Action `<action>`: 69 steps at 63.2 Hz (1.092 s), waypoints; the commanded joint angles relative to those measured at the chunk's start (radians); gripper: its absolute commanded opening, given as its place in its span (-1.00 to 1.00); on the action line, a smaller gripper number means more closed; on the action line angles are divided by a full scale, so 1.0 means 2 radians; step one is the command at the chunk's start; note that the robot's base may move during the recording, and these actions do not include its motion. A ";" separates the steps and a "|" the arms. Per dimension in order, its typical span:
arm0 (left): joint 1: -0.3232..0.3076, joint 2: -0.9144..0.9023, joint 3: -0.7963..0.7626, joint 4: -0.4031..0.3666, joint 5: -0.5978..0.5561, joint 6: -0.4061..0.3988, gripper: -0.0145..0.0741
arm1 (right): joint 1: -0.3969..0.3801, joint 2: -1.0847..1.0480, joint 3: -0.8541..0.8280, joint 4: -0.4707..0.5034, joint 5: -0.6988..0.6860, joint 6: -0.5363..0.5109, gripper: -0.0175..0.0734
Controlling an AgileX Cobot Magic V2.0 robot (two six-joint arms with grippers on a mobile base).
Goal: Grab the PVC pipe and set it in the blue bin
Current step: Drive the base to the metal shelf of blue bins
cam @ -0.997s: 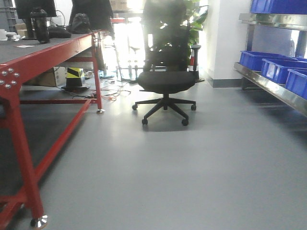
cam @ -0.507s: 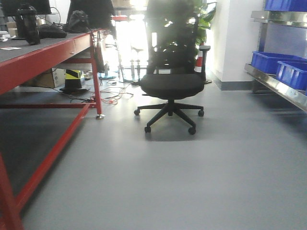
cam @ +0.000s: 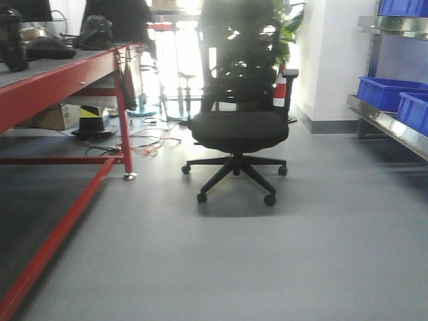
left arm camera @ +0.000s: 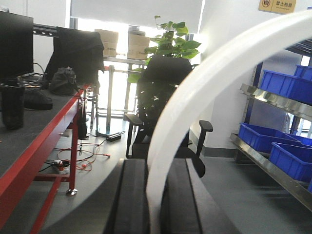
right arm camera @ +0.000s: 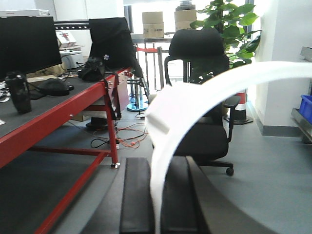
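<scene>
Left end effector point(left arm camera: 156, 209) was clamped on the white PVC pipe point(left arm camera: 214, 83) — its two black pads point(left arm camera: 131, 195) pressed the pipe's lower end from either side, and the pipe curved up and away to the right across the wrist view. Right end effector point(right arm camera: 157, 204) gripped in the same way a white curved pipe with a stepped collar point(right arm camera: 161, 119) partway up; whether it was the same piece could not be told. Both held it in the air, well apart from the blue bins point(cam: 388, 92), which sat on a steel shelf point(cam: 388, 124) at the right of the room. A black office chair point(cam: 237, 130) stood on the grey floor point(cam: 267, 267) ahead — a red counter point(cam: 60, 77) ran along the left.
</scene>
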 commanded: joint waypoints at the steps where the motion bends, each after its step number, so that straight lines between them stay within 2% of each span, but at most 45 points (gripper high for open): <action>1: -0.003 0.000 -0.001 0.000 -0.012 0.000 -0.92 | 0.000 0.001 0.000 -0.002 -0.013 -0.002 -0.98; 69: -0.003 0.000 -0.001 0.000 -0.012 0.000 -0.92 | 0.000 0.001 0.000 -0.002 -0.017 -0.002 -0.98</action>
